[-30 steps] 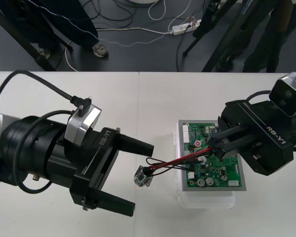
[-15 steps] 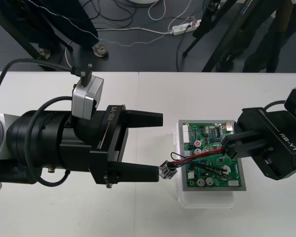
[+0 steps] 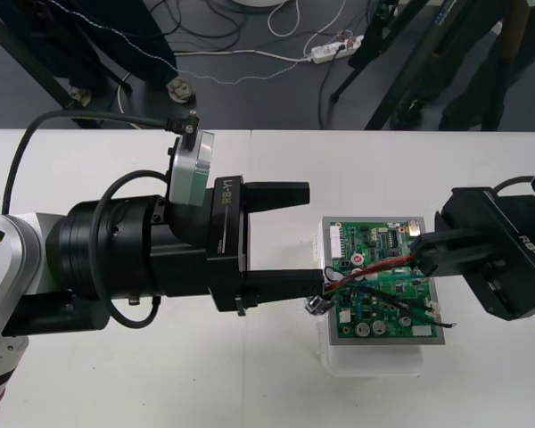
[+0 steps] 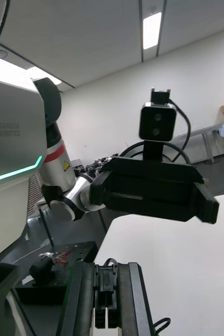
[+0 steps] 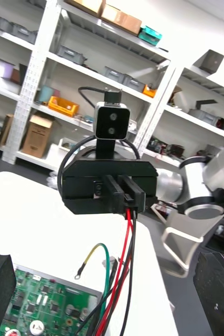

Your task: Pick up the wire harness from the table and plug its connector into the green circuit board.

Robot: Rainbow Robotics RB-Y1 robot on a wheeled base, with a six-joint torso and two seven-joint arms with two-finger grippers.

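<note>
Viewing from the front, the left hand [image 3: 312, 238] stands wide open at 9 o'clock of the green circuit board [image 3: 385, 239], which sits on a white base [image 3: 374, 361] on the table [image 3: 276, 160]. The right hand [image 3: 421, 251], at 3 o'clock of the board, is clamped on the wire harness [image 3: 371, 270]. The wires cross over the board to the metal socket [image 3: 316, 305], just beside the left hand's lower finger. Right wrist view: the left hand faces the camera. Left wrist view: the right hand grips the black plug [image 5: 128, 200], with the wires hanging toward the board at 6 o'clock.

Bright even overhead light; faint shadows on table [image 3: 276, 165]
</note>
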